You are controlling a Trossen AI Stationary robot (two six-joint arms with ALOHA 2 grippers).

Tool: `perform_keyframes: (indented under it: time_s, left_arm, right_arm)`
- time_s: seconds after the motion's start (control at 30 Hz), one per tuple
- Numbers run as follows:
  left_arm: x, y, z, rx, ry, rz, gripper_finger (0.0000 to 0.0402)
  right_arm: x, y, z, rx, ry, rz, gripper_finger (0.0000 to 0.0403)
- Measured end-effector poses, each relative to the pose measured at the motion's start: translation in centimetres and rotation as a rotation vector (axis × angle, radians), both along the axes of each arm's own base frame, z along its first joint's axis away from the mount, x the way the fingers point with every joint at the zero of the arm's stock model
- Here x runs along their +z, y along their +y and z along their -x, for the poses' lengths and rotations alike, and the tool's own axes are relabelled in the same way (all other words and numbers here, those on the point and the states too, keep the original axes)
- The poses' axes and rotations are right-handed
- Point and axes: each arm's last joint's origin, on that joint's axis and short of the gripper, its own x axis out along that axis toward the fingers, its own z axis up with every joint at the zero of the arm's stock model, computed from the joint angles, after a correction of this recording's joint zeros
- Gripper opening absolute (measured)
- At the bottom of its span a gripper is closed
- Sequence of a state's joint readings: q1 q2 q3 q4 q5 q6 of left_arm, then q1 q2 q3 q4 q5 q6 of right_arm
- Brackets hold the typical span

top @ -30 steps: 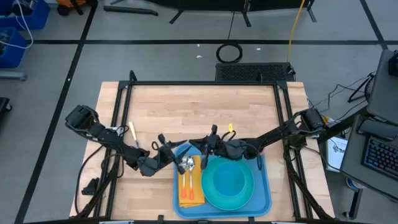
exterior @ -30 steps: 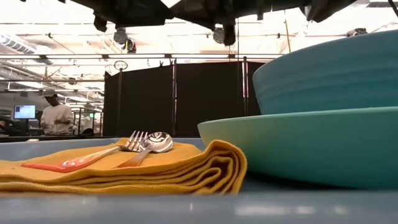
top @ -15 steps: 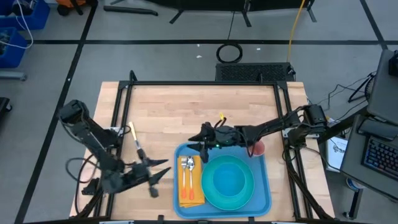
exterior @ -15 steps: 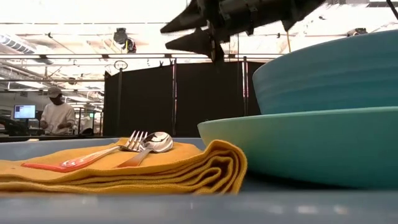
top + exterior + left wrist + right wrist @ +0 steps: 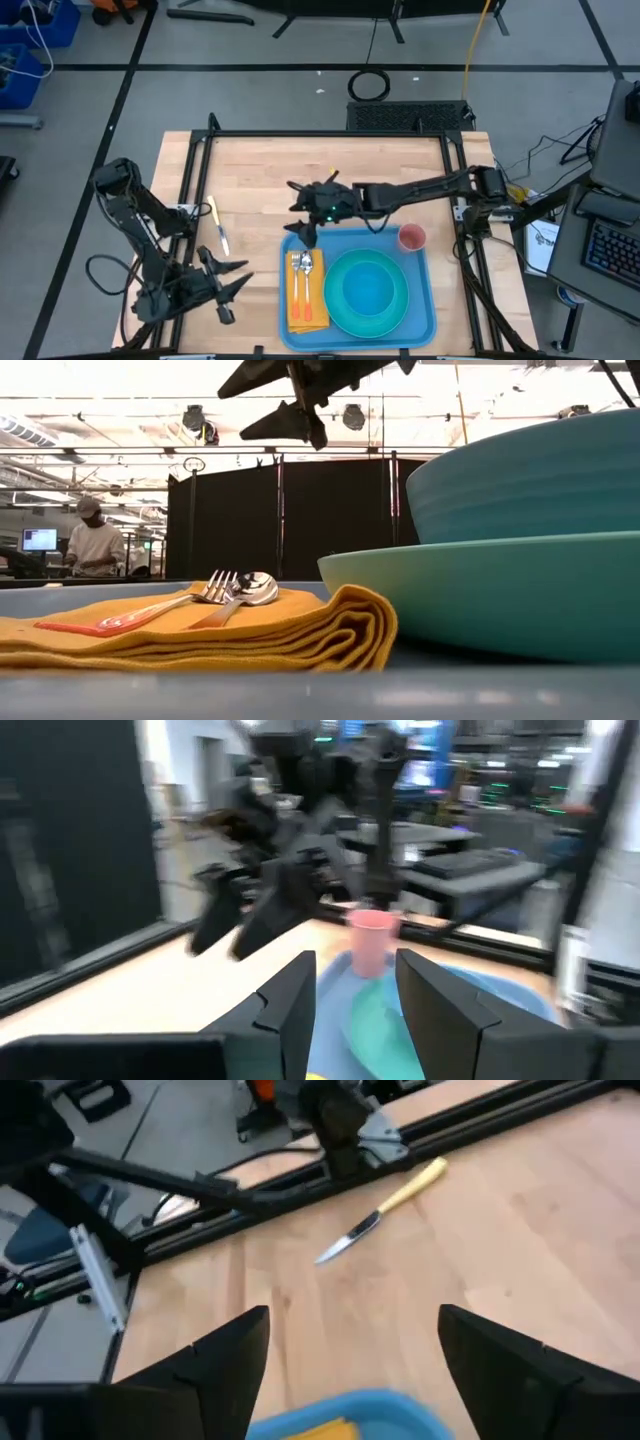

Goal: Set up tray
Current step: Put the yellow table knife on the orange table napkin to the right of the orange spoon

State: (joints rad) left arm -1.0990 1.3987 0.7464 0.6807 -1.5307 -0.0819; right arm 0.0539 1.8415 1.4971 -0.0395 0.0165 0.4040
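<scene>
The blue tray (image 5: 428, 305) lies at the table's near middle. On it a turquoise bowl (image 5: 530, 480) sits in a turquoise plate (image 5: 368, 292). Left of the plate a folded orange napkin (image 5: 308, 305) bears a fork and a spoon (image 5: 300, 265). A pink cup (image 5: 411, 238) stands upright on the tray's far right corner. My right gripper (image 5: 293, 210) hovers open above the tray's far left corner, high over the napkin in the low view (image 5: 265, 405). My left gripper (image 5: 236, 292) is open and holds nothing, near the table's near left corner, pointing level toward the tray.
A knife with a yellow handle (image 5: 217, 225) lies on the bare wood left of the tray, also seen past my right gripper's fingers (image 5: 385, 1210). Black frame rails (image 5: 200, 180) run along the table's edges. A person (image 5: 92, 545) stands far off in the room.
My left gripper has swung from the tray's left edge toward the table's near left corner. My right gripper has drawn away from the pink cup toward the table's left and far side, its fingers spreading wider. The cup stays standing on the tray's far right corner.
</scene>
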Motion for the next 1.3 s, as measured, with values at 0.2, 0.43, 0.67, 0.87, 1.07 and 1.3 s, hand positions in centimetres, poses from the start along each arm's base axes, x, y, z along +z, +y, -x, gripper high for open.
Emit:
perform_keyframes:
  time_s: [0.2, 0.43, 0.67, 0.87, 1.07, 1.3]
  left_arm:
    - [0.0, 0.8, -0.6, 0.074, -0.014, 0.031, 0.0145]
    - [0.1, 3.1, -3.3, 0.204, -0.069, 0.119, 0.0145]
    - [-1.1, 5.9, -5.2, 0.254, -0.148, 0.243, 0.0107]
    - [-3.3, 10.0, -9.4, 0.054, -0.043, 0.457, 0.0045]
    - [-4.9, 15.1, -9.7, 0.240, 0.096, 0.603, 0.0049]
    - [-7.2, 20.0, -8.6, 0.472, 0.316, 0.850, 0.0150]
  right_arm:
    - [1.1, -0.6, 1.9, -0.006, 0.023, 0.030, 0.0269]
    - [3.3, 1.5, 5.6, 0.069, -0.050, 0.063, 0.0267]
    - [3.2, 2.2, 10.7, 0.055, -0.167, 0.066, 0.0264]
    - [1.4, 1.8, 15.0, 0.054, -0.278, 0.035, 0.0263]
    - [0.6, 1.4, 17.0, 0.057, -0.305, 0.050, 0.0263]
    - [0.4, 1.4, 17.2, 0.079, -0.300, 0.111, 0.0263]
